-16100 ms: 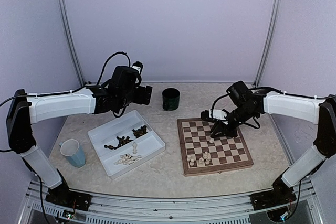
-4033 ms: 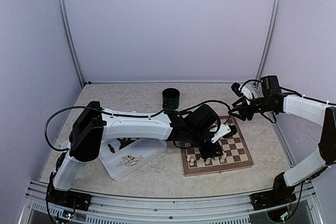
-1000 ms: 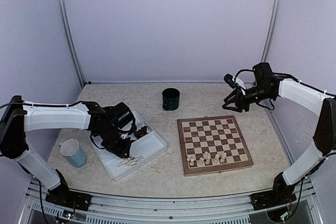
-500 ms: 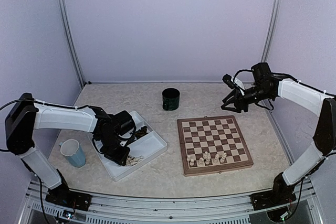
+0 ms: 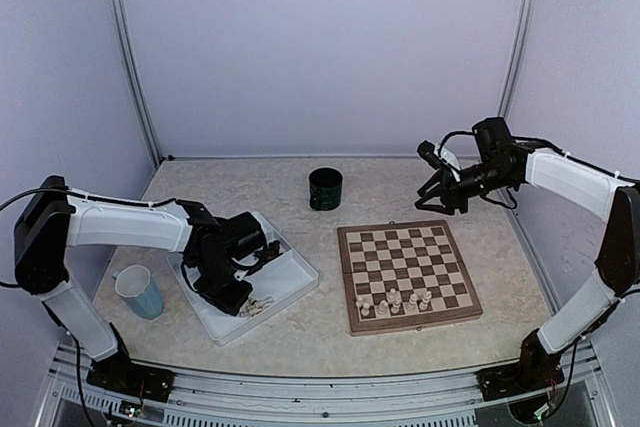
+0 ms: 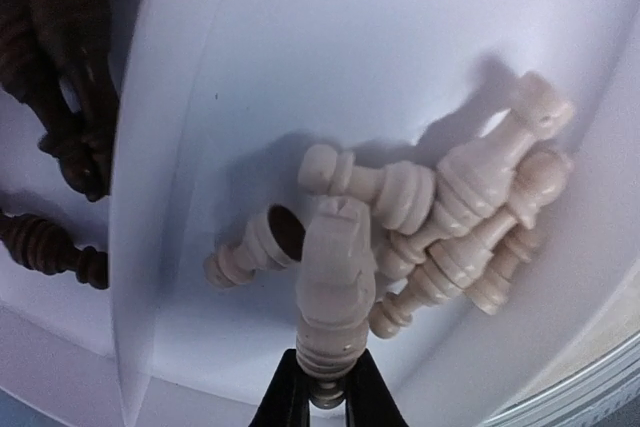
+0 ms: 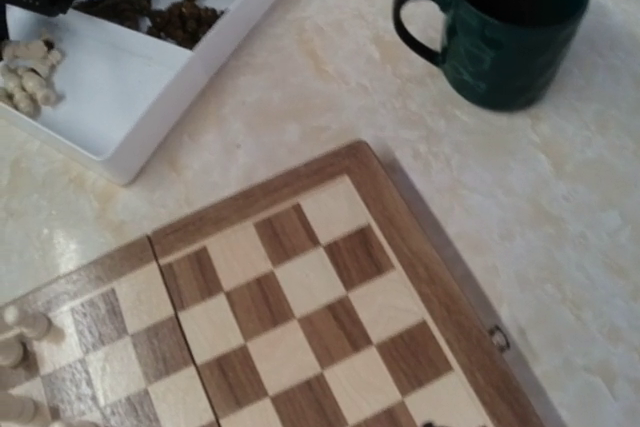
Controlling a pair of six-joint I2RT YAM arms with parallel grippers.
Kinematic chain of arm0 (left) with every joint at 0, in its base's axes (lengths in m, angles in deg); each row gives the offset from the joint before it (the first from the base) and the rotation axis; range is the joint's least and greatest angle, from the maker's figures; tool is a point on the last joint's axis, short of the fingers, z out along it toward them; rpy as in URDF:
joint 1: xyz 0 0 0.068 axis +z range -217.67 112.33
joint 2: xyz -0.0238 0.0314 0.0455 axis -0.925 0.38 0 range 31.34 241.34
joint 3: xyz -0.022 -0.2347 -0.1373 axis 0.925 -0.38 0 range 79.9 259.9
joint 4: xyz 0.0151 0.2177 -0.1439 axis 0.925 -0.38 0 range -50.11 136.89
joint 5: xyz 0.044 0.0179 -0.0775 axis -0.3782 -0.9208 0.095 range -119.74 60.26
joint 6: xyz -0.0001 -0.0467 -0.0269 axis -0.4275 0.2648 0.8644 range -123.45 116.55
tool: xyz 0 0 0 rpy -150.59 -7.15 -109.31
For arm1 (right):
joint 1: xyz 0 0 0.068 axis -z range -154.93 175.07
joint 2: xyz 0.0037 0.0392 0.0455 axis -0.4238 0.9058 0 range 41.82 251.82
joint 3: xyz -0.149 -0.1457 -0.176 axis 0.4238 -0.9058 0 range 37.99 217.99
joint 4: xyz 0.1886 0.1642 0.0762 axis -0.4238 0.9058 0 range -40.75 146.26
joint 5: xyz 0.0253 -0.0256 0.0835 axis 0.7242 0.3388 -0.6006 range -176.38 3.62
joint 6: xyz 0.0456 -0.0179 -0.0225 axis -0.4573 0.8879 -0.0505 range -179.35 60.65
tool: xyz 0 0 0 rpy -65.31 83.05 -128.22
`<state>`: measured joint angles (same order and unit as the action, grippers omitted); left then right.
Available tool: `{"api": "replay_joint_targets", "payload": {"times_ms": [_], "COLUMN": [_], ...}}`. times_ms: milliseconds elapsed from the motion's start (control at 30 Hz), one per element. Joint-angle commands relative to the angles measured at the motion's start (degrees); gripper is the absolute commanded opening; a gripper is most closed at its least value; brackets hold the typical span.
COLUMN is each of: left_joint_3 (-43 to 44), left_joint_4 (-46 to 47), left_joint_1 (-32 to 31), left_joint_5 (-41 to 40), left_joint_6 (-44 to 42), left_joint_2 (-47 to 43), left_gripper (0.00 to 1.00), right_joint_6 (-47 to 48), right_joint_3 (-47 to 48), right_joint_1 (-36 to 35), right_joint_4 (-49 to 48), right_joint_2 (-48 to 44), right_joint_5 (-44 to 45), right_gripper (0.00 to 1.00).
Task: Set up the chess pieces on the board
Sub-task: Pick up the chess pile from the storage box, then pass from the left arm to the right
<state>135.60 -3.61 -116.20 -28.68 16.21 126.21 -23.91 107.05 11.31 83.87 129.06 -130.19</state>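
My left end effector (image 6: 328,399) is clamped on a cream turned chess piece (image 6: 335,282) by one end only; lifting may pivot it loose.

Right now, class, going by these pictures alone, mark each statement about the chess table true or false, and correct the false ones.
1. The left gripper is shut on a cream chess piece over the white tray. True.
2. The green mug stands on the board. False: it stands on the table, beyond the board.
3. Cream pieces stand along the board's near edge. True.
4. Dark pieces stand on the board. False: they lie in the tray.
5. The blue cup sits right of the board. False: it sits left of the tray.
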Motion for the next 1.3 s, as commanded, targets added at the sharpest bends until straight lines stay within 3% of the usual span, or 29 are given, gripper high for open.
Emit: {"api": "replay_joint_targets", "payload": {"times_ms": [0, 167, 467, 800, 1167, 1267], "left_joint_3": [7.4, 12.0, 12.8, 16.9, 16.4, 16.3], "left_joint_4": [-1.5, 6.4, 30.4, 35.7, 37.7, 38.1], "left_joint_1": [-0.6, -1.0, -4.1, -7.7, -7.2, -7.1], "left_joint_5": [-2.7, -1.4, 3.2, 6.9, 7.6, 8.0], "left_joint_6": [-2.4, -8.5, -13.7, -13.5, -13.2, -13.1], "left_joint_2": [-6.8, -12.1, -8.9, -0.8, -1.3, -1.3], "left_gripper": [0.06, 0.05, 0.05, 0.05, 0.05, 0.05], "right_joint_6": [-1.7, -7.6, -25.0, -27.1, -24.6, -24.2], "right_joint_3": [4.1, 9.7, 20.2, 24.0, 22.9, 22.7], "right_joint_1": [-2.6, -5.8, -11.5, -19.0, -19.9, -19.9], "right_joint_4": [0.8, 0.6, -3.2, -2.8, -1.3, -1.3], "right_joint_2": [1.8, 6.4, 17.6, 24.2, 23.6, 23.4], "right_joint_5": [-1.8, -7.1, -24.3, -27.2, -25.2, -24.9], "right_gripper": [0.43, 0.45, 0.5, 0.51, 0.5, 0.46]}}
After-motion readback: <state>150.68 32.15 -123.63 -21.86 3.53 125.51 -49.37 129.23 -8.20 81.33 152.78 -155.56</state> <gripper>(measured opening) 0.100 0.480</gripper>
